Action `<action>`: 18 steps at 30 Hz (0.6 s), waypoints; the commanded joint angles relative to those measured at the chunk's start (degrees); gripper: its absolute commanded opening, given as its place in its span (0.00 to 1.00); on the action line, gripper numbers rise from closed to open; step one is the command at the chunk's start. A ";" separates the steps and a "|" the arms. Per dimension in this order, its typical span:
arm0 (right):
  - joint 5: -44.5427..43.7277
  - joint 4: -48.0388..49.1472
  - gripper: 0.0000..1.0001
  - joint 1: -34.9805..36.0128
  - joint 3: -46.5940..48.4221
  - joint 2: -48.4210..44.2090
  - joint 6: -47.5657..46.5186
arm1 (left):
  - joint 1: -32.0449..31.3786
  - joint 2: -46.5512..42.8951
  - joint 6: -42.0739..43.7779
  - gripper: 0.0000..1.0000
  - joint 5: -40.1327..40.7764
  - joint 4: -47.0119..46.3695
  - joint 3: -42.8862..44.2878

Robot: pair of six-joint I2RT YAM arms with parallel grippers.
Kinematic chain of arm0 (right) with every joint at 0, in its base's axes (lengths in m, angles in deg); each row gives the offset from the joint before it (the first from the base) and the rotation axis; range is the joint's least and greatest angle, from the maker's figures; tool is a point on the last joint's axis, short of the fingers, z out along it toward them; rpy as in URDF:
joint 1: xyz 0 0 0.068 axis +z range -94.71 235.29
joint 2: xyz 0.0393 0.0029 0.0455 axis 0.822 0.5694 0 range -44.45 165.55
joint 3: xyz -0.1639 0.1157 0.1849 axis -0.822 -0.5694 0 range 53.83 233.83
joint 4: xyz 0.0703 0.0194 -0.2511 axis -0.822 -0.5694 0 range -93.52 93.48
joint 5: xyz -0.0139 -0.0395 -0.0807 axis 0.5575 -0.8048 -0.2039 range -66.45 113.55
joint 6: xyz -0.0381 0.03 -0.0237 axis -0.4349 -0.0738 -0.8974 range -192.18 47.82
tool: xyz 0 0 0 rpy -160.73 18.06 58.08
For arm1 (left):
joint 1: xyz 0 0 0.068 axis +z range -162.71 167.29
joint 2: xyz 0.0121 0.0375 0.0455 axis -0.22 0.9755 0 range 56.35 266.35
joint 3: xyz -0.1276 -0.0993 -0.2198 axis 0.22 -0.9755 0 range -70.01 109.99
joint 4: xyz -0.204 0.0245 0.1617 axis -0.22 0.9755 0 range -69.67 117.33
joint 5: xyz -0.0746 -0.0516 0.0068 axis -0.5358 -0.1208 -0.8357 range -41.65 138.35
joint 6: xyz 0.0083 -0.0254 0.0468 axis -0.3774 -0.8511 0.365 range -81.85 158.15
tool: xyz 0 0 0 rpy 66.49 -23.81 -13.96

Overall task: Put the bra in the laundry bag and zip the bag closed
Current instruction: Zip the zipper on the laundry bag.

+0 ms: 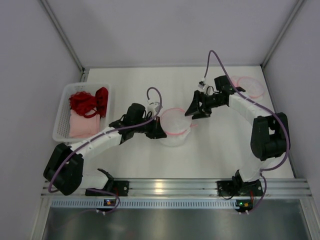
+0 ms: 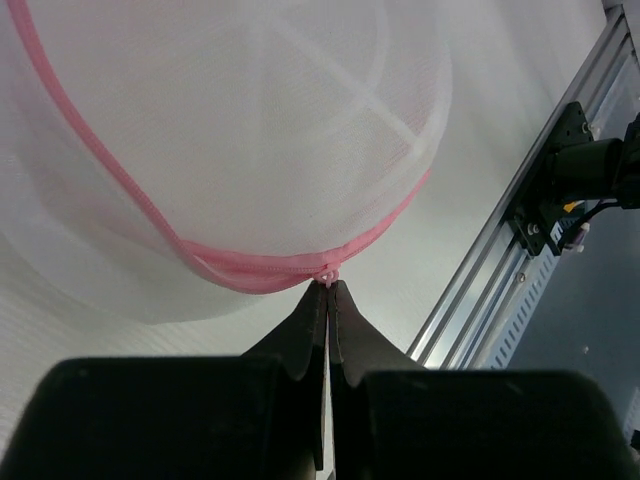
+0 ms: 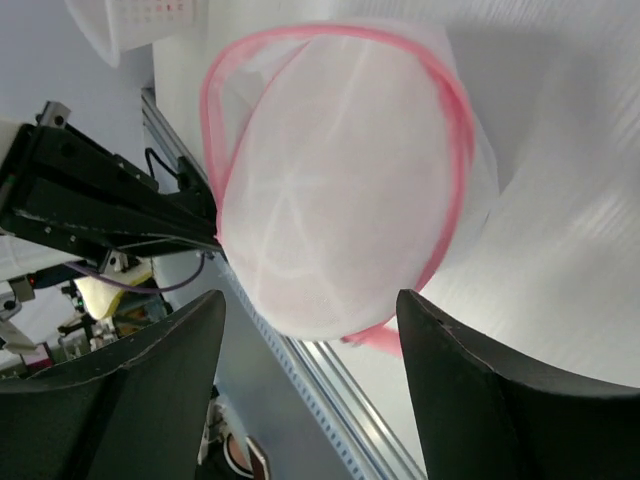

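Two grippers flank the bag [image 1: 174, 126] mid-table. The left gripper [image 2: 328, 292] has its jaws closed on the pink zipper pull [image 2: 328, 273]; the right gripper [image 1: 196, 111] hangs open beside the bag. The bra [image 1: 89, 102] lies in the basket [image 1: 60, 112].

The laundry bag [image 1: 174, 126], a round domed pouch of white mesh edged by a pink zipper [image 2: 120, 180], was set near the middle of the tabletop [image 1: 220, 150], its zipper pull [image 2: 328, 272] facing the near-left side. The red bra [image 1: 89, 102] was bunched at the far end of a white basket [image 1: 60, 120] by the left edge.
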 commanded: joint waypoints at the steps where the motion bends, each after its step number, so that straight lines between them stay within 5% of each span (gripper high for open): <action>1: -2.90 -9.10 0.69 -0.66 1.73 -6.14 -5.35 | -0.35 -0.05 -1.06 0.00 -0.44 -1.60 3.55; 7: 4.30 -5.60 0.69 0.74 -6.09 -7.91 1.24 | -2.80 0.74 -4.49 0.00 0.44 -4.69 4.26; 18: 3.26 -8.67 0.73 8.73 -1.70 -2.99 -1.74 | -4.65 0.74 -8.44 0.00 4.91 -6.97 4.34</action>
